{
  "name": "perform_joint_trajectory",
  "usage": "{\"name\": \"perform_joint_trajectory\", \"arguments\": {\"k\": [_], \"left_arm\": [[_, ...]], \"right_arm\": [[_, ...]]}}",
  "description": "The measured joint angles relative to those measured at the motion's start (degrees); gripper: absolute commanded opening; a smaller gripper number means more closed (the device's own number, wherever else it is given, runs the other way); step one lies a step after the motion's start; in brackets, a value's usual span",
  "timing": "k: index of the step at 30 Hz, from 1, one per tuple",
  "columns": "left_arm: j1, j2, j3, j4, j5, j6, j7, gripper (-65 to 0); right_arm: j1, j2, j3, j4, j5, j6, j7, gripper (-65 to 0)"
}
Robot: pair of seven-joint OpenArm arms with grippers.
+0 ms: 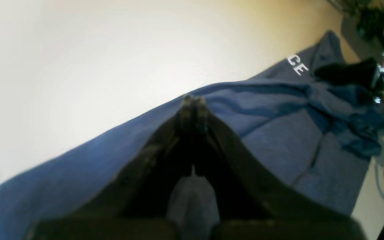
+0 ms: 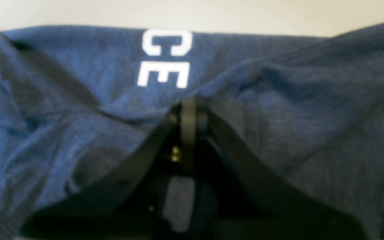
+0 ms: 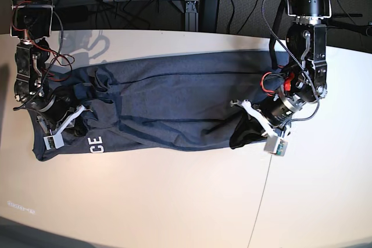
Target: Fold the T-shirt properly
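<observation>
We are above the shirt [image 3: 163, 105] w/ both grippers shut & empty; next, lift & fold near edge over.

The white letters [image 2: 164, 58] on the T-shirt [image 3: 168, 105] show only "CE"; the rest is tucked under a fold. In the left wrist view, the left gripper [image 1: 193, 100] is blurry at the bottom of the frame, and its lower part is cut off. The right gripper [image 2: 188, 106] is blurry too, and hides the cloth below it.
</observation>
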State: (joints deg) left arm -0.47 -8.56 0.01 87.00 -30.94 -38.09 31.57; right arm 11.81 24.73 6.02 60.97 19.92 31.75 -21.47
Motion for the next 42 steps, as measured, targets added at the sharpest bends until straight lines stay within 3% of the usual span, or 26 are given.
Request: {"name": "perform_joint_trajectory", "arguments": {"k": [7, 17, 21, 28, 36, 42], "left_arm": [[-0.35, 3.34, 2.49, -0.02, 9.77, -0.09, -3.52, -65.0], [-0.35, 3.15, 6.16, -0.55, 21.35, 0.00, -6.80, -65.0], [-0.39, 2.82, 7.76, -0.90, 25.16, 1.64, -7.63, -65.0], [-3.41, 2.71, 8.61, -7.10, 26.80, 4.22, -7.63, -65.0], [-6.88, 2.69, 8.61, -12.13, 26.86, 4.42, -7.37, -65.0], [-6.82, 2.47, 8.61, -12.13, 26.53, 4.42, -3.67, -65.0]], "right_arm": [[-0.02, 0.02, 0.02, 0.00, -0.02, 0.02, -0.02, -65.0], [-0.04, 0.00, 0.00, 0.00, 0.00, 0.00, 0.00, -65.0], [-0.04, 0.00, 0.02, 0.00, 0.00, 0.00, -0.02, -65.0], [-0.04, 0.00, 0.02, 0.00, 0.20, 0.00, -0.87, -65.0], [-0.04, 0.02, 0.02, 0.04, 0.20, 0.00, -0.87, -65.0], [-0.04, 0.02, 0.02, 0.04, 0.20, 0.00, -0.87, -65.0]]}}
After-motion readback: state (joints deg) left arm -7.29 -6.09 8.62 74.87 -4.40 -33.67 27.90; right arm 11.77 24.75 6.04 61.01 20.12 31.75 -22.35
